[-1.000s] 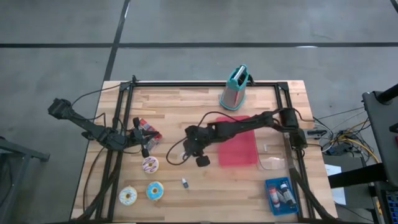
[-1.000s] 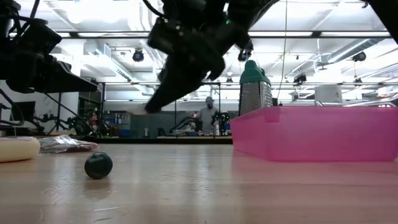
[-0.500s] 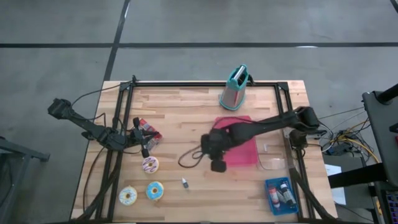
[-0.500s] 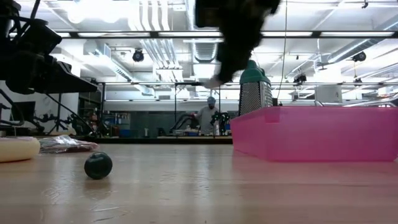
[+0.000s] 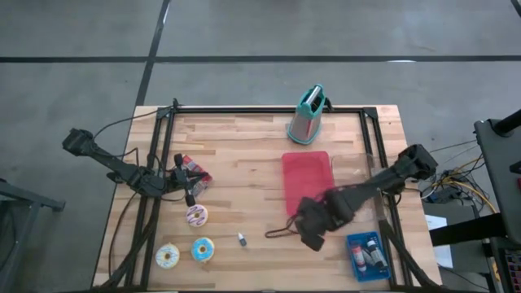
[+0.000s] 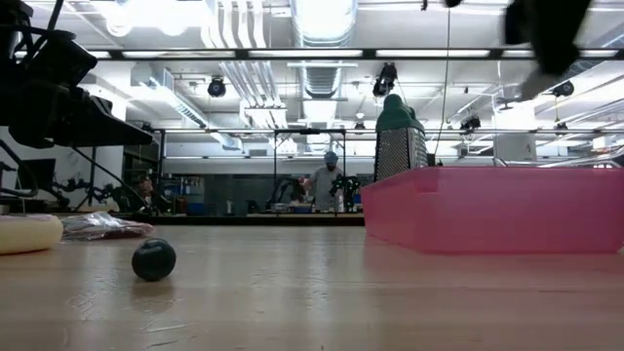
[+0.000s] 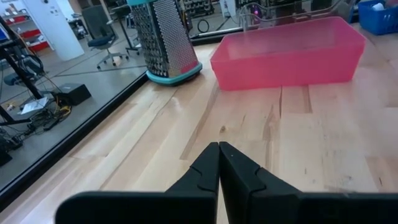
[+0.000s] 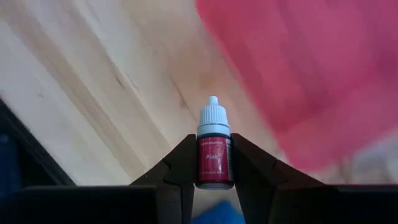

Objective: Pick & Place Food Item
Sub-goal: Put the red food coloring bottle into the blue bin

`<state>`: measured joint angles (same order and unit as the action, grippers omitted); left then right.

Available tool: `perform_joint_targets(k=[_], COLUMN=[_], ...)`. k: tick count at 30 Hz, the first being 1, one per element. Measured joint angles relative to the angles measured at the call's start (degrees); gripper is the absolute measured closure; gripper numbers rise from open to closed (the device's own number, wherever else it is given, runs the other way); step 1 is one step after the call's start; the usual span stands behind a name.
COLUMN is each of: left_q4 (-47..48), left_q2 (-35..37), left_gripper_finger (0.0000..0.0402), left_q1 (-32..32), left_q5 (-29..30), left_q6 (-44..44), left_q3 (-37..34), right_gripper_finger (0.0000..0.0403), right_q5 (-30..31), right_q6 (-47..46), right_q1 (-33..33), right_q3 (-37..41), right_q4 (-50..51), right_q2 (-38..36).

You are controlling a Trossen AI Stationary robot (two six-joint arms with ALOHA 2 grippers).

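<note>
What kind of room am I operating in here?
Probably a robotics lab or workshop: a wooden table on bare concrete floor, exposed ceiling ducts and strip lights, a person at benches far behind.

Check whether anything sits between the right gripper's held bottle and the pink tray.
Nothing visible does. The right gripper is shut on the small dropper bottle, held above bare wood just off a corner of the pink tray.
</note>
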<state>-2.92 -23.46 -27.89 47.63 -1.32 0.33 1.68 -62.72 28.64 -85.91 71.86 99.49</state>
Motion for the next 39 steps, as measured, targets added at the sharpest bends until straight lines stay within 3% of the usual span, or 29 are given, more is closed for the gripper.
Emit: perform_joint_targets(k=[8, 20, 26, 39], left_q4=[0.00, 0.00, 0.00, 0.00], left_q2=[-0.04, -0.04, -0.04, 0.00], left_gripper_finger=[0.0390, 0.0390, 0.0390, 0.0390], left_q1=[-0.01, -0.01, -0.01, 0.01], left_q5=[0.03, 0.03, 0.03, 0.01], left_q6=[0.00, 0.00, 0.00, 0.00], left_q3=[-0.01, -0.01, 0.01, 0.00], right_gripper_finger=[0.0319, 0.0316, 0.0322, 0.0315], right_q5=[-0.45, -0.90, -6.59, -7.51], right_q6=[-27.43, -60.48, -66.68, -68.95], right_q1=[10.68, 26.78, 31.07, 33.11], right_q3=[-0.67, -0.64, 0.43, 5.61], right_q4=[10.67, 11.80, 12.15, 10.96], right_q2=[-0.97, -0.56, 0.99, 4.94])
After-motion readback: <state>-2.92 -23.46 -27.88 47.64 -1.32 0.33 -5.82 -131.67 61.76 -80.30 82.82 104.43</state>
